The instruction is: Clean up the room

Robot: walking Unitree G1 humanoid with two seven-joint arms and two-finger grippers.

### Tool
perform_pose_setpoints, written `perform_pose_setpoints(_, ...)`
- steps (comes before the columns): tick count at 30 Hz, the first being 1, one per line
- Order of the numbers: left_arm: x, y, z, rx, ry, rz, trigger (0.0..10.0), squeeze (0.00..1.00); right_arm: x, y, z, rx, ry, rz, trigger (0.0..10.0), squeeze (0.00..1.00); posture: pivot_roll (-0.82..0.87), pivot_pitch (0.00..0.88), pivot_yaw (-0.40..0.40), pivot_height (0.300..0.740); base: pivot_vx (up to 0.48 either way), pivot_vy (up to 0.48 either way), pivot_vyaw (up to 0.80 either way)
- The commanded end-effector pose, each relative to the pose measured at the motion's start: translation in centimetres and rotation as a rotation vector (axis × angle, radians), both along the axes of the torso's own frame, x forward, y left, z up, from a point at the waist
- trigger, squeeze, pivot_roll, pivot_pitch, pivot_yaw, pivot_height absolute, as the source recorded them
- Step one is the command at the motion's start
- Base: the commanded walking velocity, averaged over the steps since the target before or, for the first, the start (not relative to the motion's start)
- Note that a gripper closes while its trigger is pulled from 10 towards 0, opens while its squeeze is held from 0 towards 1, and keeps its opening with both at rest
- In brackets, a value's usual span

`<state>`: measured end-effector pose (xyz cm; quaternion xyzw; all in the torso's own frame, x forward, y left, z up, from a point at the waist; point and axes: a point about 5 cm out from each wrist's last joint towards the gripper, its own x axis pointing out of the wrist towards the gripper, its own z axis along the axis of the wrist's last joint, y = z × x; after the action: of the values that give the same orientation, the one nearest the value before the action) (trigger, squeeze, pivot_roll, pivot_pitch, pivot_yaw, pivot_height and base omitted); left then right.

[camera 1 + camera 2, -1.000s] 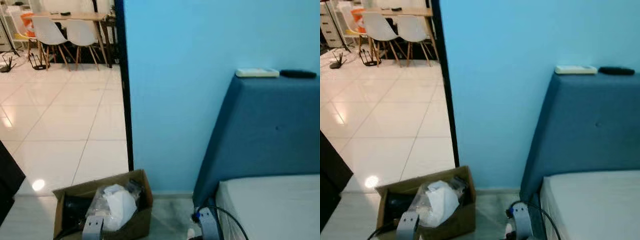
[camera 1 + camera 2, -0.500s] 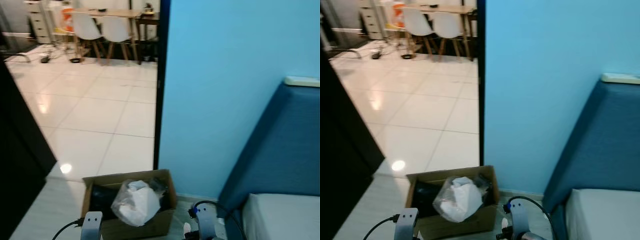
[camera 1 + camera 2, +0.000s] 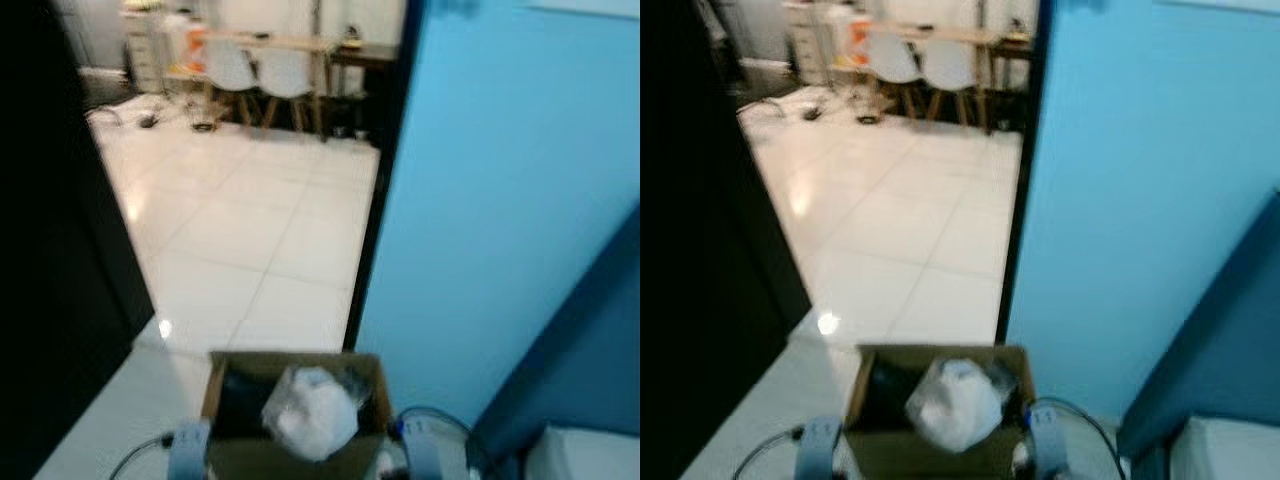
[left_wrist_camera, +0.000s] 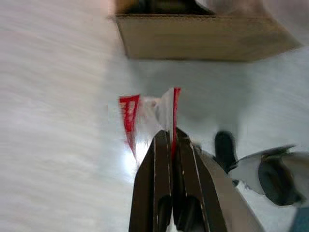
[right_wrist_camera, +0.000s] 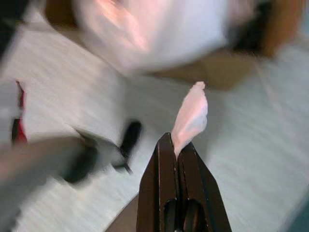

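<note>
An open cardboard box [image 3: 290,357] stands on the floor just in front of me, with a white plastic bag [image 3: 315,415] bulging out of it. My left gripper [image 4: 170,136] is shut on a red and white wrapper [image 4: 145,112] and hangs above the pale floor a short way from the box wall [image 4: 203,36]. My right gripper [image 5: 175,142] is shut on a crumpled white tissue [image 5: 192,113], close to the box [image 5: 227,65] and the bag [image 5: 154,29]. Both silver wrists, left [image 3: 188,452] and right [image 3: 422,452], sit at either side of the box.
A light blue wall [image 3: 500,200] rises behind the box, with a dark blue headboard [image 3: 590,360] and a mattress corner [image 3: 590,455] at the right. A doorway opens onto white tiles [image 3: 250,220], chairs [image 3: 255,75] and a table. A black panel [image 3: 50,250] stands at the left.
The camera has swung left and is blurred: the box now sits centred, the headboard has slid off to the right, and the black panel takes up more of the left.
</note>
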<state>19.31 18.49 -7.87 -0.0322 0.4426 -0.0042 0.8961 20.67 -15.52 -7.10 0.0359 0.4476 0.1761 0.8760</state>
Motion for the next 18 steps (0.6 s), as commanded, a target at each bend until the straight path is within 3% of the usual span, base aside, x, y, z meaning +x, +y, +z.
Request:
perform_pose_setpoints(1,-0.1,-0.4,-0.1,-0.027,-0.005,0.022,10.0,0.00,-0.7,-0.8,-0.4,-0.036,0.025,-0.008,10.0,0.00,-0.09,0.000,-0.062,0.730,0.322,0.000,0.00)
perform_pose_setpoints(18,2.8,-1.7,1.5,-0.107,-0.112,0.006,10.0,0.00,-0.9,-0.8,-0.5,-0.057,0.034,0.019,10.0,0.00,-0.09,0.000,-0.057,0.730,0.413,0.000,0.00)
